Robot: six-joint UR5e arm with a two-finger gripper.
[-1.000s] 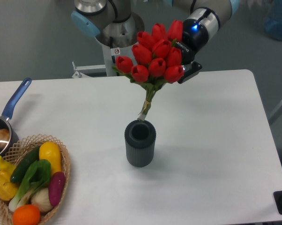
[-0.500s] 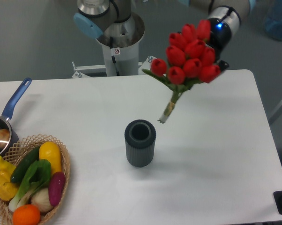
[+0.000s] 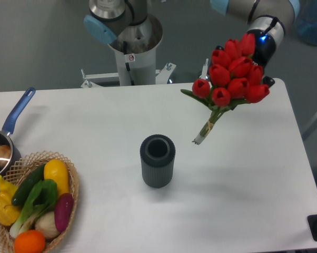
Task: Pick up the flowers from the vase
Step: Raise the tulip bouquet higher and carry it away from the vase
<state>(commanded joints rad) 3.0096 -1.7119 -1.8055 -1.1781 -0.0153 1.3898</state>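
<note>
Flowers (image 3: 231,71) hang clear of the vase (image 3: 157,161), seemingly clamped by the partly hidden gripper (image 3: 261,66).

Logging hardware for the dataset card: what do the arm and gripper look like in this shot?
Arm: silver-grey tubular links with light blue joint caps, rising from a silver base column that bears a small warning sticker. Gripper: glossy black body with a silver band and a lit blue LED; its fingers are mostly hidden behind the flowers. A black cable hangs by the base column.

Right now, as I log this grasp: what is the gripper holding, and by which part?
The flowers, clear of the vase. The gripper sits behind the tulip heads; the exact grip point is hidden.
</note>
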